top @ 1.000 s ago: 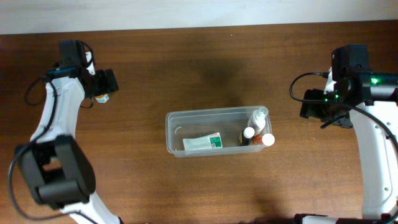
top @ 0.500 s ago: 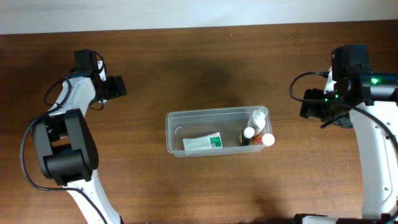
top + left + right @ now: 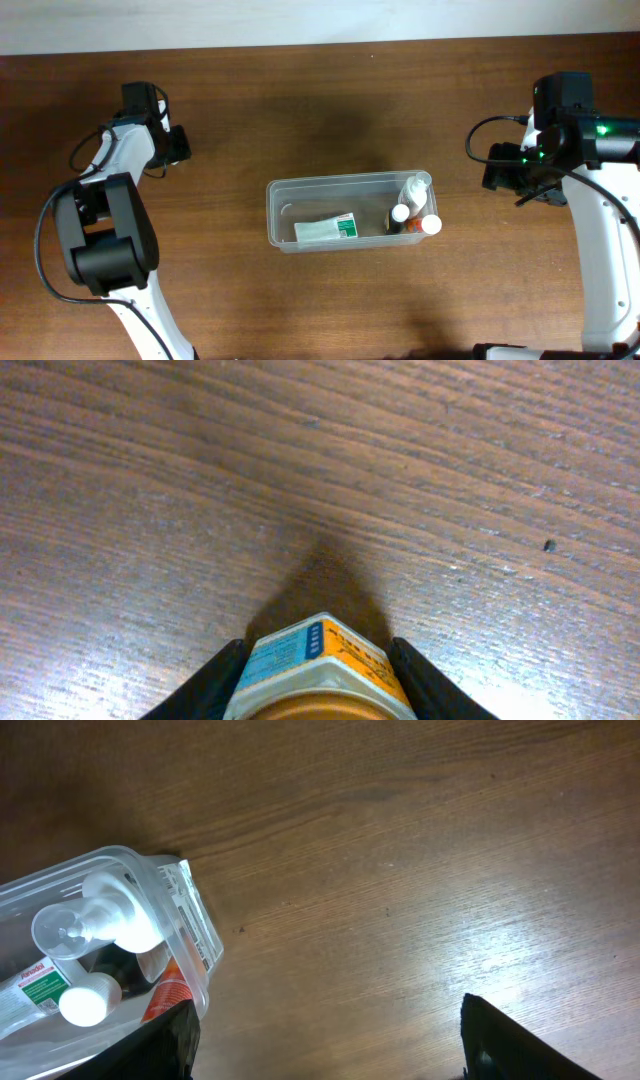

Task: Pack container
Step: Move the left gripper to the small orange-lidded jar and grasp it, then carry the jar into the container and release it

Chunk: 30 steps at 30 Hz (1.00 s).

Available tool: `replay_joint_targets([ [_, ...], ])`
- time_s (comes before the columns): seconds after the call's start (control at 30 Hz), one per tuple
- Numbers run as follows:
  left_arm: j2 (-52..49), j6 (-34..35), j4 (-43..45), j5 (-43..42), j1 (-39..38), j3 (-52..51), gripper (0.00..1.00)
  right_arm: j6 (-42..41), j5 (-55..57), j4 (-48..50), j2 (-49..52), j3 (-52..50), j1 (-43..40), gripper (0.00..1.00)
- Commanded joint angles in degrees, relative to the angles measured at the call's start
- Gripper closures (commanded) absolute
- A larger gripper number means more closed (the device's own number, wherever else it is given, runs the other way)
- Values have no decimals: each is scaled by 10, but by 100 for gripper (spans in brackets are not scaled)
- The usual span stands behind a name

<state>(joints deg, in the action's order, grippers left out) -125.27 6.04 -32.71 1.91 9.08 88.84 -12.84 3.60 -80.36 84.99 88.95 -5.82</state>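
Note:
The container, a clear rectangular tub, sits at the table's middle. It holds a white tube with a green label and three white-capped bottles. Its right end shows at the left of the right wrist view as the container. At the far left, my left gripper is shut on a small bottle with a blue and orange label, pressed between both fingers just above the wood. My right gripper hangs open to the right of the tub, with only bare wood between its fingers.
The brown wooden table runs to a white wall strip at the back. Cables loop beside both arms. The left arm's base stands at the front left, and the right arm's link runs down the right edge.
My left gripper has closed from wide open onto the small labelled bottle, after its arm came down at the far left. The right arm and the tub have not moved.

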Motion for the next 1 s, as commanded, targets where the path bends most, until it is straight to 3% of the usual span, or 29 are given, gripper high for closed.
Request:
replay_joint_targets([
  [0.0,-10,1,-19,-5,2,2,59,6,1,0,0,-3,-2,25],
  [0.07,17,1,-29,-5,-1,2,66,6,1,0,0,-3,-2,24],
  [0.27,150,1,-80,-7,-57,2,66,6,1,0,0,-3,-2,25],
  [0.47,269,1,-222,-7,-219,2,66,6,1,0,0,-3,-2,25],
  [0.67,274,1,-282,-6,-388,-7,66,6,1,0,0,-3,-2,24],
  [0.83,233,1,-232,-6,-492,-21,66,6,1,0,0,-3,-2,24],
  [0.97,176,2,-205,-7,-515,-21,66,6,1,-2,0,-3,-2,24],
])
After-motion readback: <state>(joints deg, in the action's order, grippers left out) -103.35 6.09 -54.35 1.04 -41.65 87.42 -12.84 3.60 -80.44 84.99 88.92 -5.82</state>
